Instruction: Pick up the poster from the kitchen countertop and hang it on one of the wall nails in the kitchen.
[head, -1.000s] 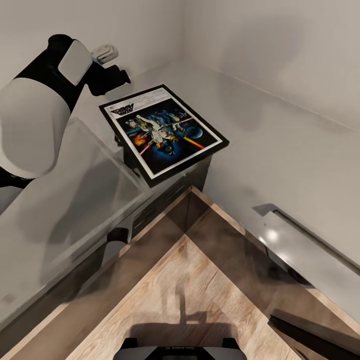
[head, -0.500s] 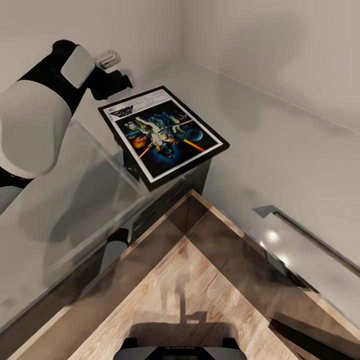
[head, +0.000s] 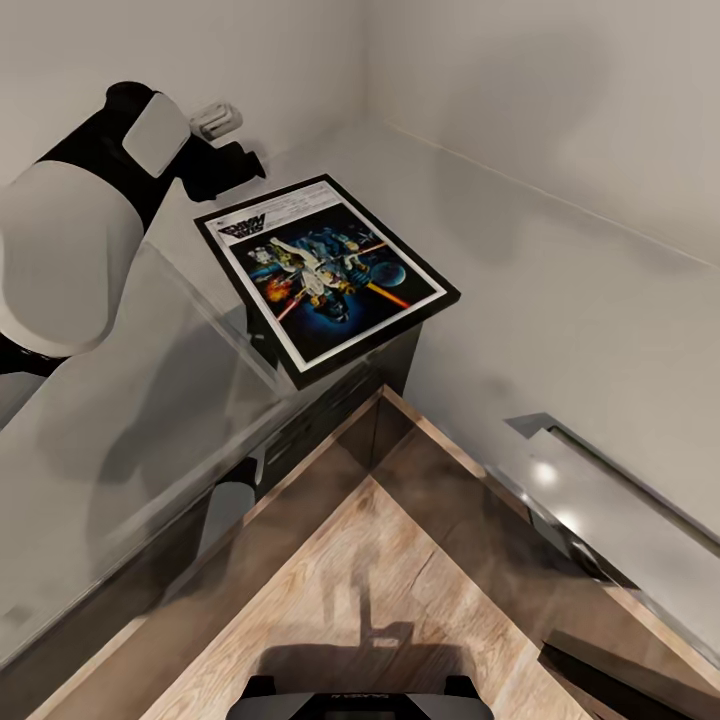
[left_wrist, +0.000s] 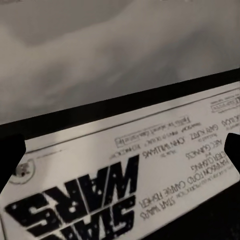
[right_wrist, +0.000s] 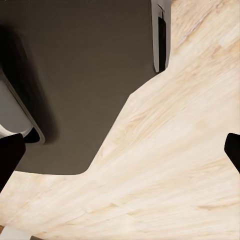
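Observation:
The black-framed poster (head: 325, 270) lies flat at the inner corner of the light grey kitchen countertop (head: 560, 300), one corner jutting past the edge. Its white title strip (left_wrist: 125, 185) sits close under the left wrist camera. My left arm (head: 80, 240) reaches over the counter, and its black wrist (head: 222, 165) is just beyond the poster's title end. The left gripper (left_wrist: 120, 155) is open, with its dark fingertips (left_wrist: 11, 160) wide apart on either side of the strip. My right gripper (right_wrist: 120, 150) hangs open above the wooden floor (right_wrist: 170, 165), holding nothing.
Dark glossy cabinet fronts (head: 330, 400) run below the counter on both legs of the L. A steel hob edge (head: 620, 510) lies on the right leg. Plain walls (head: 540, 90) close the corner behind. My base (head: 360, 695) stands on the wood floor (head: 370, 580).
My left wrist has edged slightly toward the poster's title end. The poster lies where it was, and the whole view has shifted a little.

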